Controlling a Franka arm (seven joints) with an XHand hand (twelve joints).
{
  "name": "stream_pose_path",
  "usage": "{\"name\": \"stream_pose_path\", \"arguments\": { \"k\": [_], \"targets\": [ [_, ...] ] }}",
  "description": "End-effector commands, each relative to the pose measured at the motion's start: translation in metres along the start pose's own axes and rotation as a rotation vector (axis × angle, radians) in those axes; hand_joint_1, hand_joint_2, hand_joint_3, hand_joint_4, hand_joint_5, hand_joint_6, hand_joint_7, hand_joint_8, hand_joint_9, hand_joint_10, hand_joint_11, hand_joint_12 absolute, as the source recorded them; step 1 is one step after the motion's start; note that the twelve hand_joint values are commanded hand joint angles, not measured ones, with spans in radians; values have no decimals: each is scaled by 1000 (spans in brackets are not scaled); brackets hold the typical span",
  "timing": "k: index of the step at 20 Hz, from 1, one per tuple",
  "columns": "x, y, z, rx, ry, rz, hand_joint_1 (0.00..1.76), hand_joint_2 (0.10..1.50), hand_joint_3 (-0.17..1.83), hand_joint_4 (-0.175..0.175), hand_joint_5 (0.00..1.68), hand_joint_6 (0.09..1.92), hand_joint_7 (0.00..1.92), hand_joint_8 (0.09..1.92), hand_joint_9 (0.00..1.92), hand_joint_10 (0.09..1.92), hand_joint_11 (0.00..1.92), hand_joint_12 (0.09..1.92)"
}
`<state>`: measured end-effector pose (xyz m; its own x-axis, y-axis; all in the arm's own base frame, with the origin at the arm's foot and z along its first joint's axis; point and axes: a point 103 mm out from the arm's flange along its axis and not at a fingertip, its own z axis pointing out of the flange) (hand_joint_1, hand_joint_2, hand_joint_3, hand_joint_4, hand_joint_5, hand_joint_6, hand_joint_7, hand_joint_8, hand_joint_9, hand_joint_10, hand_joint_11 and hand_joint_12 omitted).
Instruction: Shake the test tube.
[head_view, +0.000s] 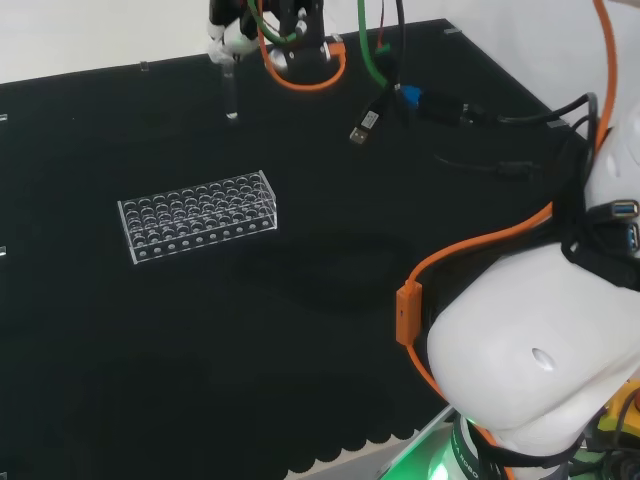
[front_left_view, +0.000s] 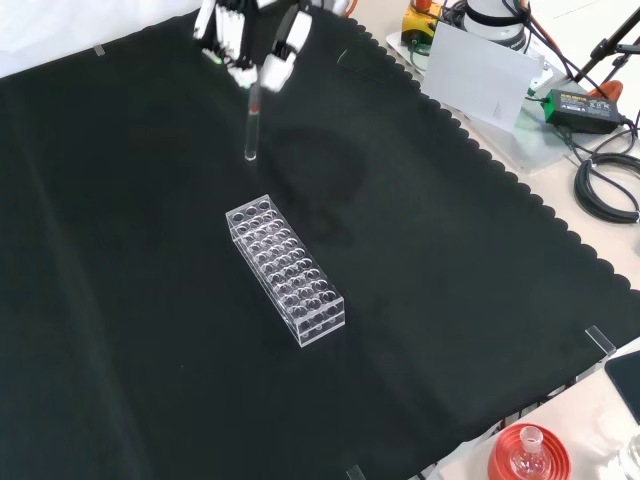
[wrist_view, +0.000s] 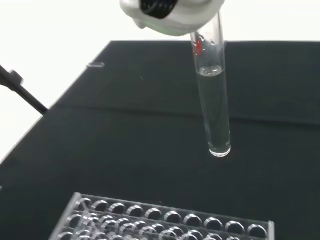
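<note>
Holding the test tube (front_left_view: 251, 128) by its upper end in the hand (front_left_view: 245, 45), fingers pinched round it — lifted clear above the cloth, beyond the far end of the rack (front_left_view: 286, 270), clear liquid inside. Shaking step in hand; next, quick small swings, kept upright.

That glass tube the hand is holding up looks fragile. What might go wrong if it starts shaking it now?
1. The tube holds clear liquid and I see no stopper, so a hard shake might slosh it onto the cloth.
2. The hand holds it only by its top end, so it could slip and drop.
3. The rack stands on the cloth nearby; a wide, low swing might strike it.
</note>
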<state>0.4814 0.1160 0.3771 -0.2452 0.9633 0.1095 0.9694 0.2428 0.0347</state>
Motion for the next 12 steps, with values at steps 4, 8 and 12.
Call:
{"name": "stream_pose_path", "arguments": {
  "k": [4,8,12],
  "targets": [
    [14,-9,-23,3,-5,-28,1423,945,12,-175,1292,366,1482,466,1336,214,775,1218],
    [20,-9,-18,19,10,-40,1424,945,12,-175,1294,362,1483,463,1338,209,774,1218],
    [49,-7,-7,43,43,-112,1424,944,13,-175,1295,358,1485,460,1340,204,773,1219]
  ]
}}
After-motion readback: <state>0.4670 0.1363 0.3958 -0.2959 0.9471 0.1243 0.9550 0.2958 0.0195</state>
